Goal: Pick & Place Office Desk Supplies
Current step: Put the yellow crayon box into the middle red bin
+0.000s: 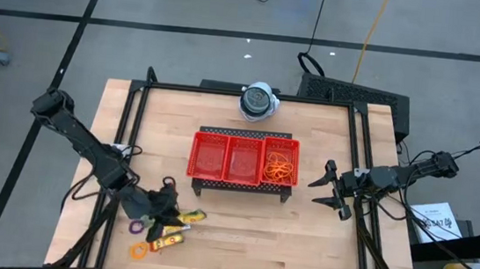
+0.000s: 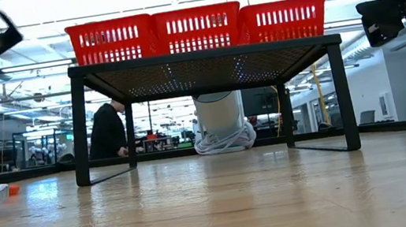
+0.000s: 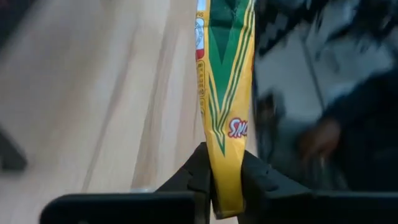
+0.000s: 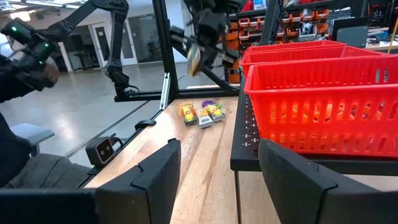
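While clamped between the two dark fingers (image 3: 193, 180) of the left gripper (image 1: 165, 205), hangs lifted over the near-left part of the wooden bench (image 1: 301, 237): one yellow packet (image 3: 225, 93) with green stripes and red lettering, pinched at one end and seen face-on in the left wrist view. Shows again from the right wrist view as a pale packet held in that far gripper, clear above the bench top.

Lying below and just beside the left gripper in the high view: more yellow packets (image 1: 192, 216), one beside a purple ring (image 1: 137, 226), another nearer the bench's front edge next to an orange ring (image 1: 139, 250). Grouped together flat on the wood in the right wrist view, three packets (image 4: 201, 113).

Standing at mid-bench on a dark raised frame: red mesh tray (image 1: 244, 158) of three compartments, with orange rubber bands (image 1: 279, 167) piled in the right-hand one and the other two showing only mesh. Behind the tray, at the far edge, a round white-grey device (image 1: 258, 101).

Waiting to the right of the tray, well apart from the packets: right gripper (image 1: 330, 189), fingers spread wide and holding nothing. In the room behind, a person in dark clothing (image 2: 107, 131).
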`<action>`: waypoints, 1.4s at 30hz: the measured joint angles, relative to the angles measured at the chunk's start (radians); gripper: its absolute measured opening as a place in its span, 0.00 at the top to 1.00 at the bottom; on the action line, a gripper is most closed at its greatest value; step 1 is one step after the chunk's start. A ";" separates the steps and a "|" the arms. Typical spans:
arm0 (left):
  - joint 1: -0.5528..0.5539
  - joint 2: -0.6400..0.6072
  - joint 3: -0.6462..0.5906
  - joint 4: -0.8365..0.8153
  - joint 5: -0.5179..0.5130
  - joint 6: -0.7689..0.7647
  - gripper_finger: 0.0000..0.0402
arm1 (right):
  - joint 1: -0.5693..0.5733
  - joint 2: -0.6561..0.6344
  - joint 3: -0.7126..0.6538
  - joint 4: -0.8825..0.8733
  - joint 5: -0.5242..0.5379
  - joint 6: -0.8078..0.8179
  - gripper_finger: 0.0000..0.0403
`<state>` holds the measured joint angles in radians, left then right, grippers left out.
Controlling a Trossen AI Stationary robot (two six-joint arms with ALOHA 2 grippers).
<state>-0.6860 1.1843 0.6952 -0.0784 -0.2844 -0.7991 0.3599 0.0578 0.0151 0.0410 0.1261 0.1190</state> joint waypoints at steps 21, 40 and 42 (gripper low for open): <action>0.415 0.001 0.011 0.570 -0.138 0.241 0.87 | 0.000 0.000 0.000 0.000 0.000 0.000 0.49; 0.514 0.213 0.275 0.202 -0.126 0.308 0.82 | 0.000 0.000 0.000 0.000 0.000 0.000 0.49; 0.519 0.229 0.275 0.201 -0.126 0.288 0.82 | 0.000 0.000 0.000 0.000 0.000 0.000 0.49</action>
<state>-0.1668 1.4132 0.9707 0.1227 -0.4101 -0.5114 0.3595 0.0576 0.0151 0.0410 0.1258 0.1190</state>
